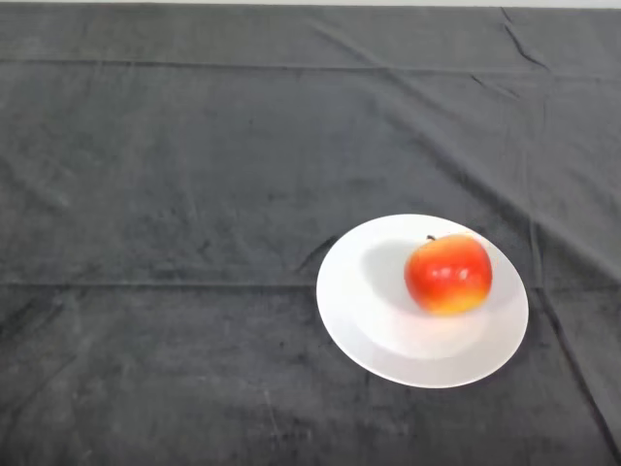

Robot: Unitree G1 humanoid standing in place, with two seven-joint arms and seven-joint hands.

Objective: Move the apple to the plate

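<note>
A red and yellow apple (448,274) sits upright on a white round plate (364,291), on the plate's right half, with its stem pointing up. The plate lies on the dark cloth to the right of the middle of the head view.
The dark cloth (194,194) covers the whole table, with creases running across it and a fold near the far right corner (519,44).
</note>
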